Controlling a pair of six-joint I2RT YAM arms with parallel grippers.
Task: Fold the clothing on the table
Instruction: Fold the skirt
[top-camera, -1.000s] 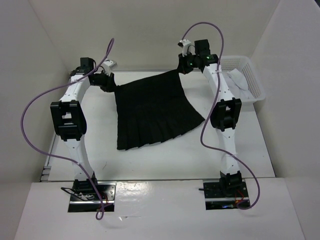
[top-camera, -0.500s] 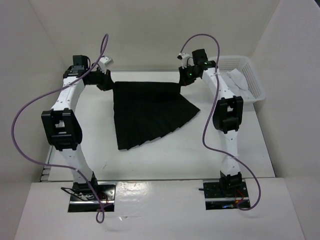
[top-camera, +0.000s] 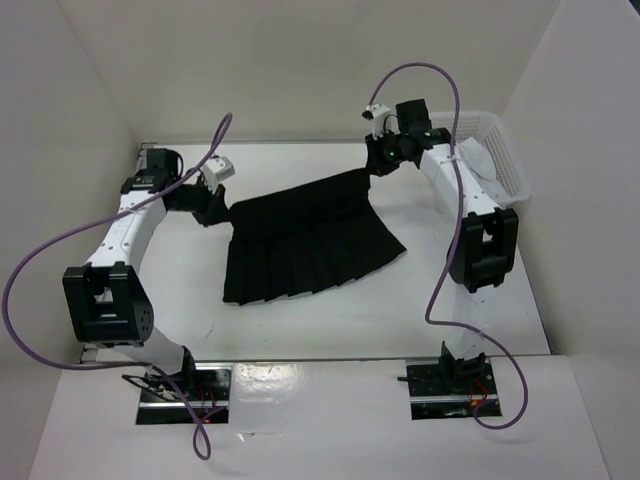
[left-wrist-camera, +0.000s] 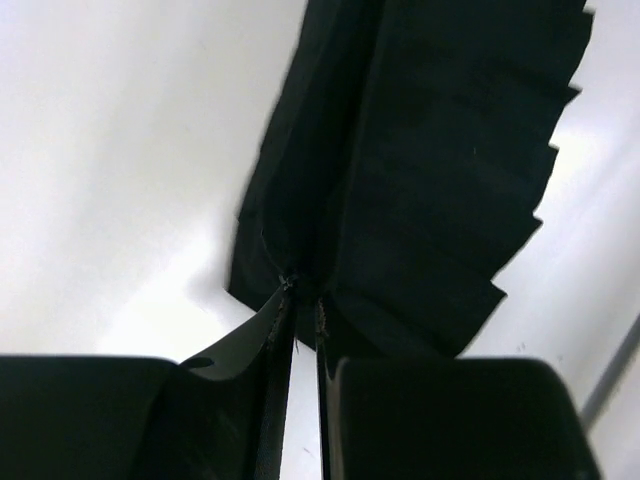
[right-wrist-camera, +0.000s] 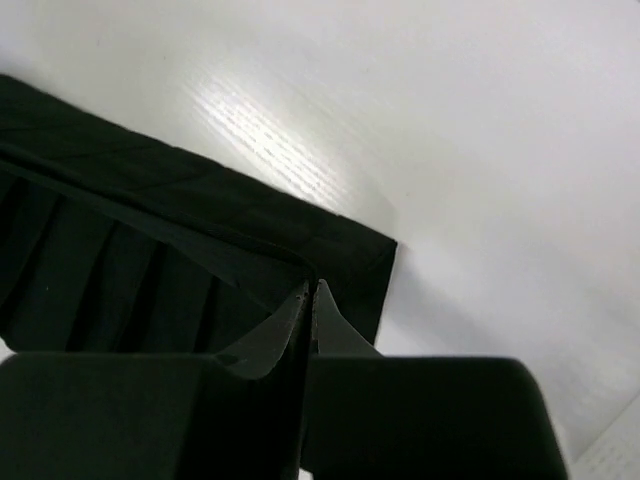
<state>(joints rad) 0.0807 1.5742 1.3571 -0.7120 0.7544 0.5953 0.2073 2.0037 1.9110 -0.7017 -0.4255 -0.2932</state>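
The clothing is a black pleated skirt (top-camera: 305, 240) spread on the white table (top-camera: 300, 325), with its hem towards the near edge. My left gripper (top-camera: 222, 205) is shut on the skirt's left waist corner. In the left wrist view the fingertips (left-wrist-camera: 300, 292) pinch the cloth while the pleats (left-wrist-camera: 440, 150) hang away from them. My right gripper (top-camera: 373, 170) is shut on the right waist corner. The right wrist view shows its tips (right-wrist-camera: 312, 290) closed on the waistband (right-wrist-camera: 150, 225), well above the tabletop (right-wrist-camera: 480, 120).
A white mesh basket (top-camera: 497, 150) holding something white stands at the back right, close to the right forearm. White walls enclose the table on the left, back and right. Purple cables loop over both arms.
Both grippers have carried the skirt's waist edge towards the near side, so the skirt looks shorter front to back. The left elbow has swung out left and the right elbow out right.
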